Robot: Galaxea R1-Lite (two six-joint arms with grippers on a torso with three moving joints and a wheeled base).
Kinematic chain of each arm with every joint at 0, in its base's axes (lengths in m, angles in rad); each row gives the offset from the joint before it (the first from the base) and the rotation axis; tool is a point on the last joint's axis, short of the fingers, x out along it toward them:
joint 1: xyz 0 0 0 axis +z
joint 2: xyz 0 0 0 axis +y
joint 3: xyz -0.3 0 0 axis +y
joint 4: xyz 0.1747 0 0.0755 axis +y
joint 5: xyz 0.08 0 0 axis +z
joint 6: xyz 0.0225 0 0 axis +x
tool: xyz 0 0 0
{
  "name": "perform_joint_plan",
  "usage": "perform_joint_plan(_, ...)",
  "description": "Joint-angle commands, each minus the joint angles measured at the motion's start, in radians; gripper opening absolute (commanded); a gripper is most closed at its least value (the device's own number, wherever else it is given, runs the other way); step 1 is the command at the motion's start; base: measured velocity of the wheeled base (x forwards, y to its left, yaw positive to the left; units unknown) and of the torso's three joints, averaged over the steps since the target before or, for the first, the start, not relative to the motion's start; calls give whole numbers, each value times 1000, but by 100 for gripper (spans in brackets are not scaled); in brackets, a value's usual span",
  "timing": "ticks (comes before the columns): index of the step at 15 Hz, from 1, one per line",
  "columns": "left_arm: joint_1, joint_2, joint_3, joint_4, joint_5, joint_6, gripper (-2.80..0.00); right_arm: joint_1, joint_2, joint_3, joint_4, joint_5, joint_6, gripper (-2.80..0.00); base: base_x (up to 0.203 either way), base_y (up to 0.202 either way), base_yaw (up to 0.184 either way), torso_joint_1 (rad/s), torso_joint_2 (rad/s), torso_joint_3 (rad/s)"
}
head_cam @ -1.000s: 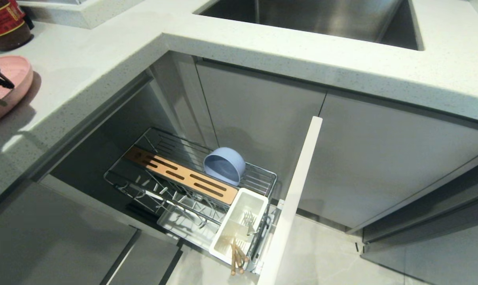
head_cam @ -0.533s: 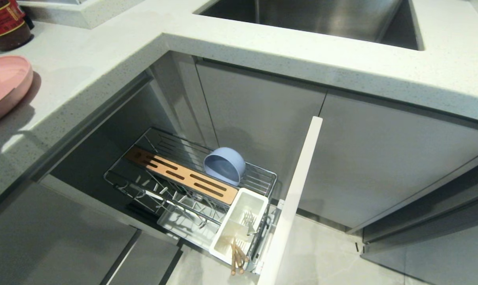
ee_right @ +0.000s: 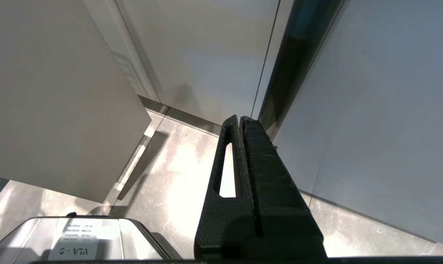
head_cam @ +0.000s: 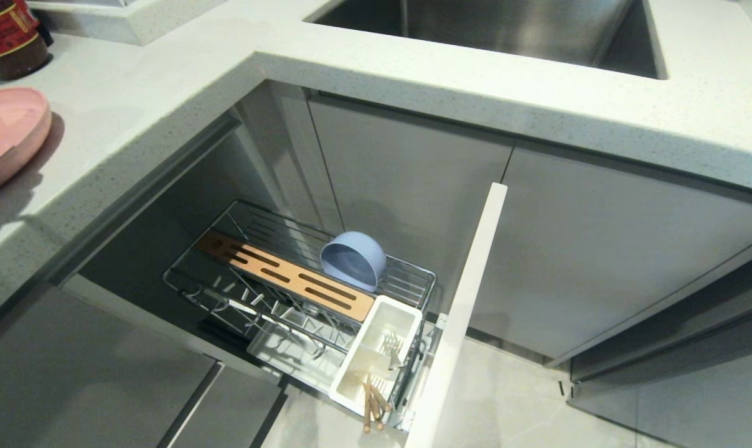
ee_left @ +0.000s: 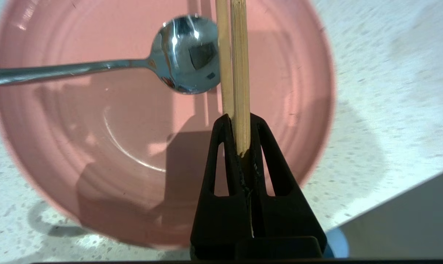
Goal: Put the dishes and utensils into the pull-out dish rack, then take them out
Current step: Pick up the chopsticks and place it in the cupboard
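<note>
The head view is taken from high above, angled down over the countertop corner into the pull-out dish rack. The left wrist view is taken close above the salmon-pink plate, facing almost straight down; the same plate is seen at the countertop's left edge in the head view. The right wrist view is aimed low, at cabinet fronts and floor.

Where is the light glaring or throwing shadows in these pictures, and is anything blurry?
Left wrist view: bright highlights on the spoon; the left gripper, shut on the chopsticks, casts a dark shadow across the pink plate, whose rim looks soft. Right wrist view: the floor is washed out with glare. Head view: the plate's shadow falls on the counter.
</note>
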Motion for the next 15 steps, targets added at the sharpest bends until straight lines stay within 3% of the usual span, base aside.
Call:
perform_joint_plan(1,-1,-39,-1,-5,3,-4,-280,0,0,0,0,-1,0,-280,0,0,0,0,0,0)
perform_joint_plan(4,-7,-79,-1,-40,-2,-7,-280,0,0,0,0,0,0,-280,0,0,0,0,0,0)
perform_joint_plan(6,-57,-109,-1,-50,-6,-15,-280,-1,0,0,0,0,0,-280,0,0,0,0,0,0)
perform_joint_plan(15,-544,-203,28,-32,-42,-102,-280,-1,0,0,0,0,-1,-280,0,0,0,0,0,0)
